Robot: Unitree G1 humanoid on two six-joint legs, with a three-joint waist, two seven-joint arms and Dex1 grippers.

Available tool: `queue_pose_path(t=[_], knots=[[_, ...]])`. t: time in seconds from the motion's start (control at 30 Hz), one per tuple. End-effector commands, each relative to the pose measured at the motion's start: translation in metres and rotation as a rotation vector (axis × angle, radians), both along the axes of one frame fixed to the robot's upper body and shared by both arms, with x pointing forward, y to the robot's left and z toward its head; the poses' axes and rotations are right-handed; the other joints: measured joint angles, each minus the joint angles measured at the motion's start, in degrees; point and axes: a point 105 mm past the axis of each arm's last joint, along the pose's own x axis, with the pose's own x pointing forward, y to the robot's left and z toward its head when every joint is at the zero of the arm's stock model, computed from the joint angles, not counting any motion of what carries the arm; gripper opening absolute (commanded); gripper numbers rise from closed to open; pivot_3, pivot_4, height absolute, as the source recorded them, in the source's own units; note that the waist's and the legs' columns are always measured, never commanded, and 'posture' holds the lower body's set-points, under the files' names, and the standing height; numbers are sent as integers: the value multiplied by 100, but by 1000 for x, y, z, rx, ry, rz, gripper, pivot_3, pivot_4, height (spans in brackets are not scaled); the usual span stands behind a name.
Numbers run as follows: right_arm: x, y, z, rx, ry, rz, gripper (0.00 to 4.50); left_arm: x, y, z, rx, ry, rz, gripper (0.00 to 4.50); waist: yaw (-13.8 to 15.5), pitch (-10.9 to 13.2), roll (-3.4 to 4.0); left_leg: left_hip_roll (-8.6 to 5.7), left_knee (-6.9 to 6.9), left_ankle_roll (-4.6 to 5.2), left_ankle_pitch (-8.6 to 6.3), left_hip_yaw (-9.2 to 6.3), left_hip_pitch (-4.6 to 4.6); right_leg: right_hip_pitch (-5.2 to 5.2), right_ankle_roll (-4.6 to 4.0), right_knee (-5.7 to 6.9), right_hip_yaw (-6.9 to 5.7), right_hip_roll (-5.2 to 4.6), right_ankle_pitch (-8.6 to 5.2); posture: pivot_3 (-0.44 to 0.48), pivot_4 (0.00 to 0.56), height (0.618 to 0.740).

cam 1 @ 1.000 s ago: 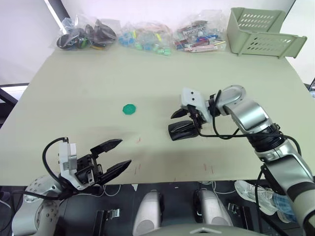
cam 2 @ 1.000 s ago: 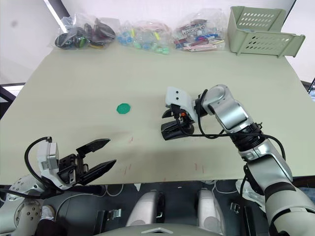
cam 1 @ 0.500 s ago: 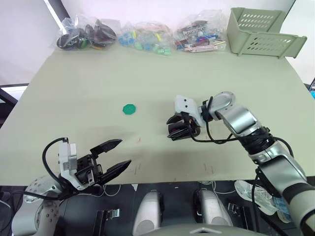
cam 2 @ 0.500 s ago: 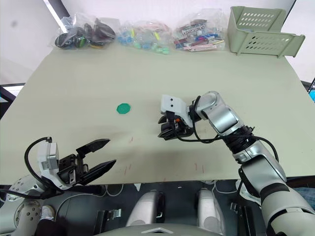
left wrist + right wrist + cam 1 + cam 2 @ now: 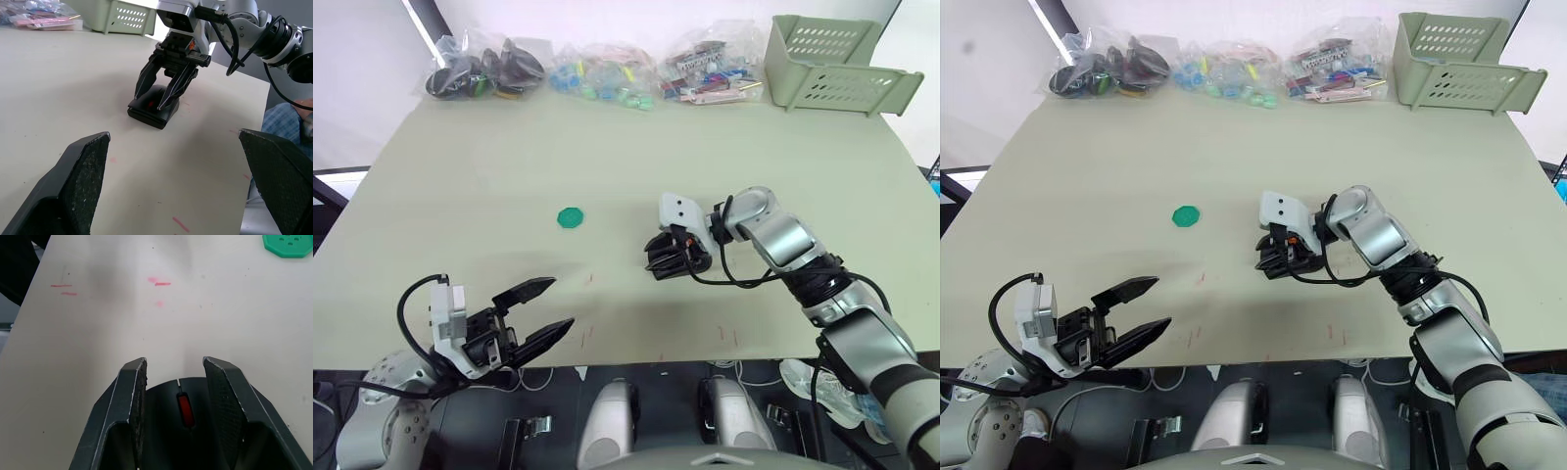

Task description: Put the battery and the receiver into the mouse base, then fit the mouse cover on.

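Observation:
The mouse base (image 5: 165, 404), black with a red patch (image 5: 184, 411), lies on the table right of centre. My right gripper (image 5: 668, 260) is down on it, its two fingers (image 5: 134, 382) part shut, tips on its top. The same shows in the left wrist view, with the right gripper (image 5: 152, 100) over the mouse base (image 5: 156, 112). I cannot tell whether the mouse cover sits on it. Battery and receiver are hidden or out of view. Near the table's front left edge my left gripper (image 5: 563, 305) hangs open, holding nothing.
A green disc (image 5: 570, 216) lies left of the mouse. Along the back edge are clear bags of parts (image 5: 484, 69), (image 5: 607, 78), (image 5: 710, 73). A pale green basket (image 5: 832, 64) stands at the back right corner.
My right gripper has come down from just above the mouse and drawn its fingers closer together on top of it. The left arm has not moved.

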Motion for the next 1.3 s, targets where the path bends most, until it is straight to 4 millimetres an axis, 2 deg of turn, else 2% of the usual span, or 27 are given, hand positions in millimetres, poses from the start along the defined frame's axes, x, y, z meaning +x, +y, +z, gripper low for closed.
queue_pose_path(t=[0.03,0.43,0.77,0.83,0.93,1.03,1.17,1.3], knots=[[2,3,5,-13,-39,29,1932,-2,-2,8,13,-43,-8,4500,-2,0,0,0,0,0,0,0,0,0,0,0,-1,0,0,0,150,740],[9,-14,-40,-158,48,-24,1932,-2,-3,7,11,-41,-4,4500,29,-4,-4,0,0,0,0,0,9,11,0,0,-1,-1,0,0,150,740],[8,-18,-58,-187,80,-25,1932,-3,-3,7,12,-37,-1,4500,129,-21,-21,-2,0,0,0,-1,21,21,-3,-1,-3,-4,-2,0,150,740],[8,-12,-49,-124,72,-16,1932,-3,-3,7,12,-37,0,4500,129,-25,-26,-2,0,0,0,0,23,21,-7,-2,-3,-5,-4,0,150,740],[8,0,-17,45,76,-6,1932,-4,-4,8,11,-38,0,4500,123,-27,-30,-2,0,-1,0,-1,24,22,-7,-2,-3,-5,-4,0,150,740],[9,-2,14,183,39,-11,1932,-4,-4,8,12,-40,2,4500,121,-22,-23,-2,0,-1,0,-3,14,18,-5,-1,-3,-3,-1,0,150,740],[11,-27,39,348,4,-104,1932,-5,-4,9,10,-41,2,4500,127,-14,-14,-2,0,-1,0,0,-2,3,-2,-3,-2,-4,0,0,150,740],[1,-58,42,444,9,-178,1932,-4,-5,9,8,-39,-1,4500,132,-14,-16,-2,-9,0,0,2,-1,10,-2,-22,-6,-5,0,0,150,740]])
